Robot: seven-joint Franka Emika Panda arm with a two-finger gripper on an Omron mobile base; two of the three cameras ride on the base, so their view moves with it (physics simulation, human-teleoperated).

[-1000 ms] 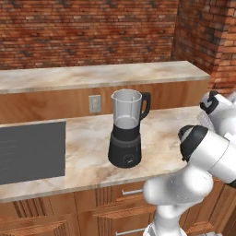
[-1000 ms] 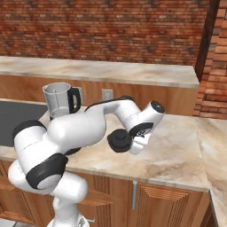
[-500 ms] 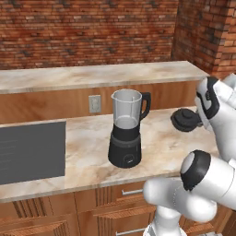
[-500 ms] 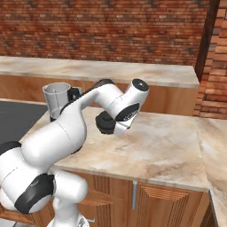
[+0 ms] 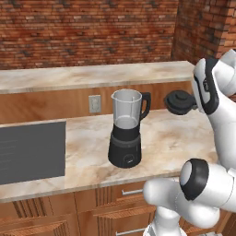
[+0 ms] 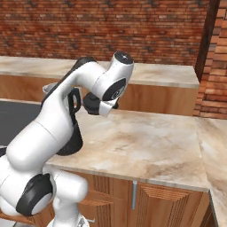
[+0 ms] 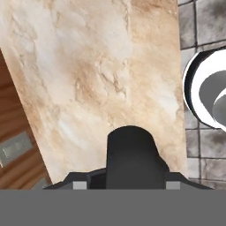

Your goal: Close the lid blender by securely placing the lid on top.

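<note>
Here, the blender [image 5: 126,132] stood open-mouthed near the front of the marble tabletop [image 5: 170,143]. Farther back and to its right, the pincer [image 5: 186,105] was clamped on the black lid [image 5: 179,102], held in the air above the tabletop, beside the jar's handle.
</note>
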